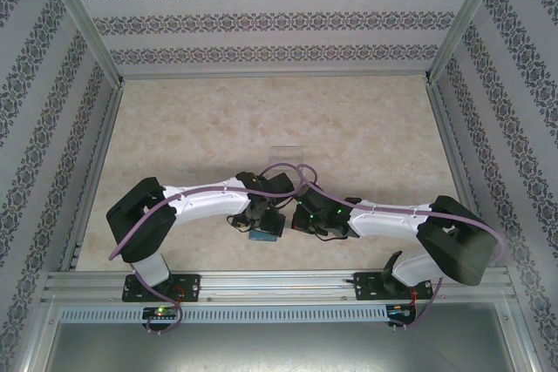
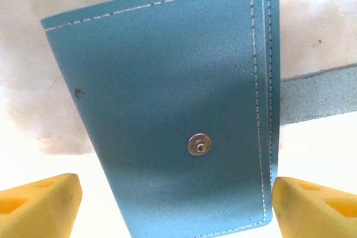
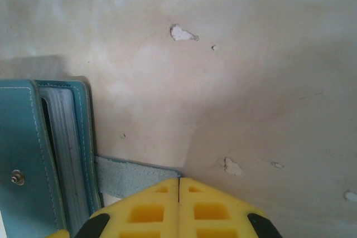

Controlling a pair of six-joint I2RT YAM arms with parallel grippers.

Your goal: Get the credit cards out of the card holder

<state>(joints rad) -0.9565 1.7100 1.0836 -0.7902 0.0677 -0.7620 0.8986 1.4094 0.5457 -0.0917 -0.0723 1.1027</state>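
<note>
**Desk:** What's at the left?

**Photographer:** The left gripper point(image 2: 175, 209), spread wide. It has 1 yellow fingertip point(image 2: 39, 207) on either side of the card holder point(image 2: 167, 110). It straddles the wallet's near end and holds nothing.

**Desk:** Where does the card holder lie?

**Photographer:** On the near middle of the table point(image 1: 174, 128), under the left gripper. The teal wallet is folded shut with its stitched cover up and a metal snap stud point(image 2: 199, 144) bare on it. Its strap point(image 2: 318, 96) is unfastened and stretches flat to the right.

**Desk:** Anything inside?

**Photographer:** From the right wrist, a grey stack of layers point(image 3: 58, 137) packs the gap between the 2 covers. Whether credit cards sit among them cannot be told.

**Desk:** And the right?

**Photographer:** The right gripper point(image 3: 178, 185) has its yellow fingers pressed tip to tip, and they meet the strap's free end. I cannot tell whether it pinches the strap or pins it to the table.

**Desk:** Any other container?

**Photographer:** A clear box point(image 1: 285, 152) stands farther up the table, apart from the wallet. Its contents are too faint to make out.
</note>
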